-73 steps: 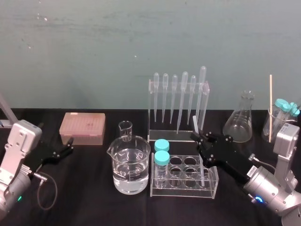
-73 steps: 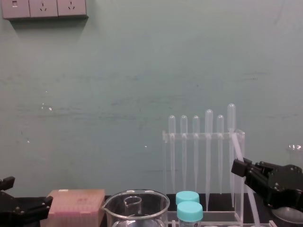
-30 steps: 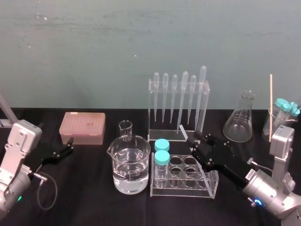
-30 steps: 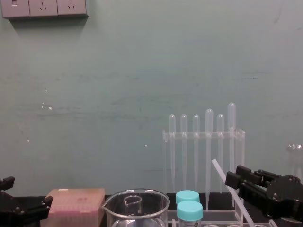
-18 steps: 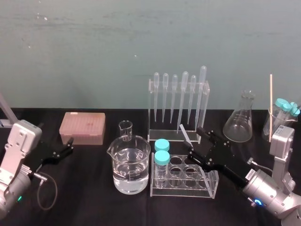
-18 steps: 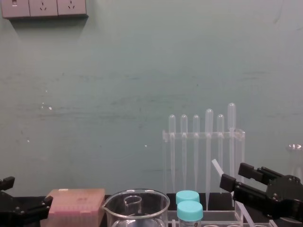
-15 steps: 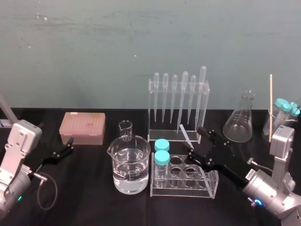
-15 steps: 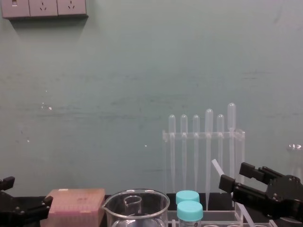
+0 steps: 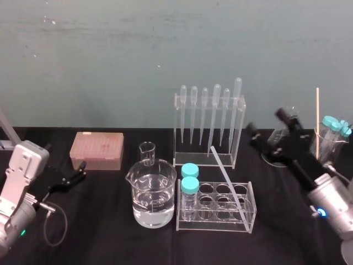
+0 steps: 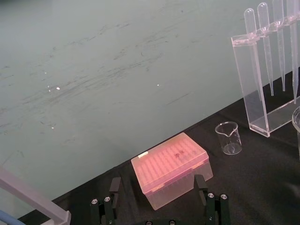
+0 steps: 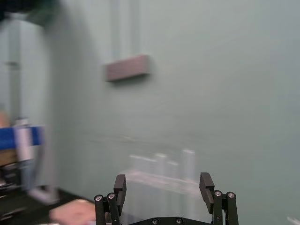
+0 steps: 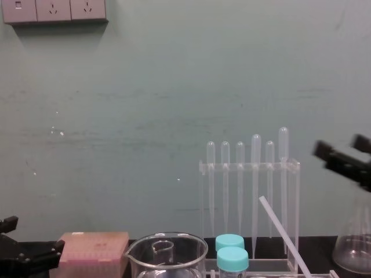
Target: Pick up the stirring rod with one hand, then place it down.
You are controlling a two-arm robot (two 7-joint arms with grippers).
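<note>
Your right gripper spread wide, aloft | stirring rod leans in tube rack, untouched | left gripper parked, spread

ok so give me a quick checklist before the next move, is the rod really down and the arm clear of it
1. stirring rod free of any grip: ok, it leans tilted in the tube rack, untouched.
2. right pincer open and clear of the rod: ok, held up to the rack's right, fingers spread.
3. rod's upper end clear of the pipette rack: cannot tell.
4. gap between right pincer and flask: cannot tell, they overlap in the head view.
5. left pincer parked: ok, open, beside the pink tip box.
</note>
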